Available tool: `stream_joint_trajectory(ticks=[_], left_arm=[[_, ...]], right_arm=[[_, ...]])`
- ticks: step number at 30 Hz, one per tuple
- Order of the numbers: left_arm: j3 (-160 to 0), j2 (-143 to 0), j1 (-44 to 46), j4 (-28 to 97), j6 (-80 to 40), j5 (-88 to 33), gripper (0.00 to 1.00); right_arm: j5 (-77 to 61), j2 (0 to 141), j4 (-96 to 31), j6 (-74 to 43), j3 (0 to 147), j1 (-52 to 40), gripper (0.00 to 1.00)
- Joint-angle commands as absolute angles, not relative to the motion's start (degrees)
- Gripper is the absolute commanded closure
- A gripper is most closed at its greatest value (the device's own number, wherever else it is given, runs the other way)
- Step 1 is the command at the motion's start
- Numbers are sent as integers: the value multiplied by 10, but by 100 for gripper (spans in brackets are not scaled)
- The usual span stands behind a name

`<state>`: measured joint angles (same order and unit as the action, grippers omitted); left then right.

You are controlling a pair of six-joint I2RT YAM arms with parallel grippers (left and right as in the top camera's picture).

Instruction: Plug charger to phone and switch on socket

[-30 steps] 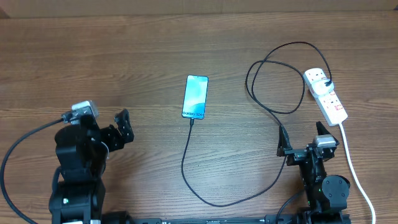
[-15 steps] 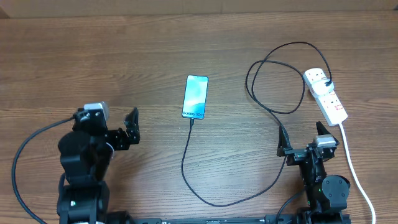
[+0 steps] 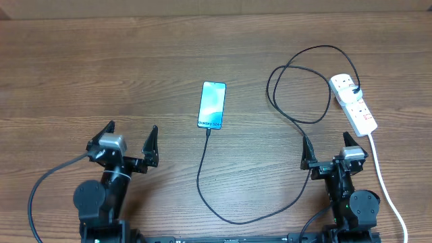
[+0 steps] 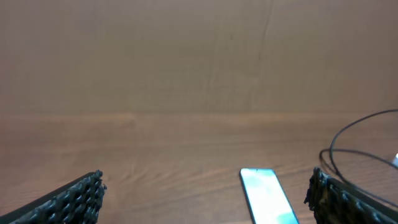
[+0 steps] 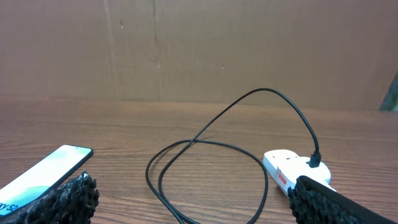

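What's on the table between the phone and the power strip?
Only the looped black charger cable, seen in the overhead view between the phone and the power strip.

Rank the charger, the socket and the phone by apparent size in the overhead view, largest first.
1. charger: its cable has by far the widest spread.
2-3. socket and phone: too alike to rank; the socket looks longer, the phone wider.

Overhead looks down; low wrist views share phone (image 4: 264,196).
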<state>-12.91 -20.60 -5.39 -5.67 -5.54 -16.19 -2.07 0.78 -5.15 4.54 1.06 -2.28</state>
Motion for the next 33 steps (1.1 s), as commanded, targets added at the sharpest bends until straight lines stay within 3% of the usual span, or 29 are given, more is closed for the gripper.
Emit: stream_joint_trajectory(ticks=[1, 15, 33], left_arm=[[-99, -174, -55, -83, -49, -173, 0], [-3, -83, -56, -136, -50, -140, 0], [-3, -1, -55, -21, -46, -82, 0]], right_arm=[[-15, 2, -48, 48, 5, -26, 0], [-15, 2, -48, 48, 5, -26, 0], [-15, 2, -48, 48, 5, -26, 0]])
